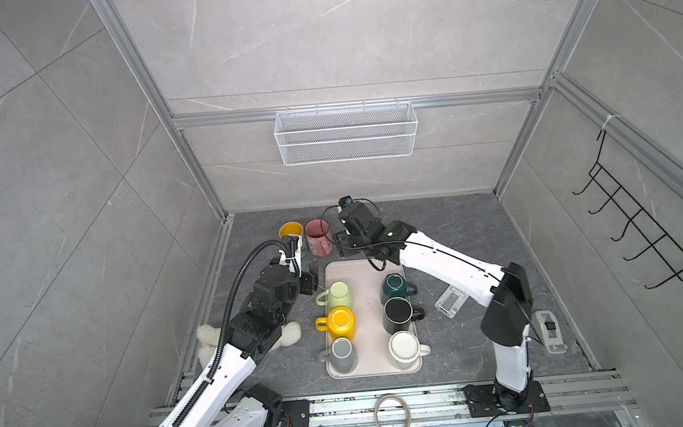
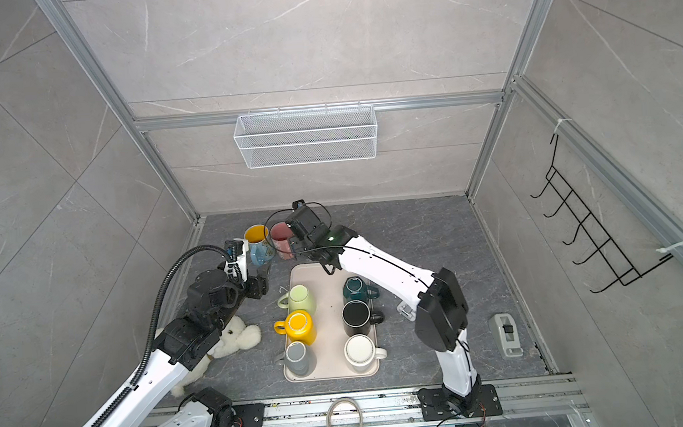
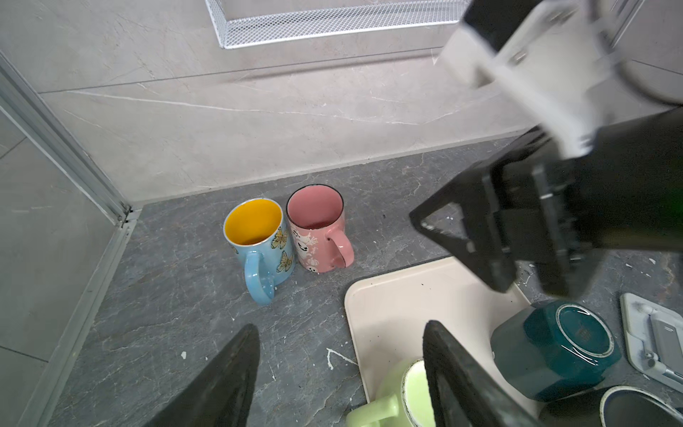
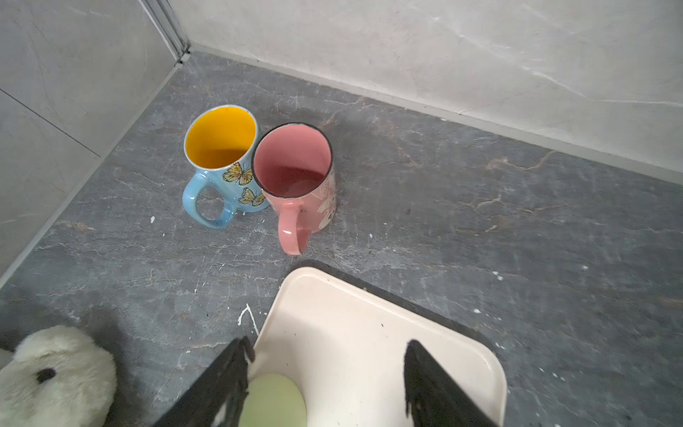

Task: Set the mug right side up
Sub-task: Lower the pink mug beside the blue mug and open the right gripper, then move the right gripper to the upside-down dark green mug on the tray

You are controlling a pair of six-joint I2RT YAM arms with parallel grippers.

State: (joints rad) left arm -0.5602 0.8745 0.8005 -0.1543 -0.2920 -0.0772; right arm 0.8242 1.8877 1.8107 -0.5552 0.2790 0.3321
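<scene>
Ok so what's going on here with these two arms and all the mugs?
Two robot arms are turning mugs right side up. A blue butterfly mug and a pink mug stand upright side by side on the table behind the cream tray. Six more on the tray, the teal mug among them, look bottom-up. The left claw and right claw are both open and empty, hovering near the tray's far end.

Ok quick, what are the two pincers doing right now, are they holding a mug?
Left pincer: open, holding nothing.
Right pincer: open, holding nothing.
</scene>
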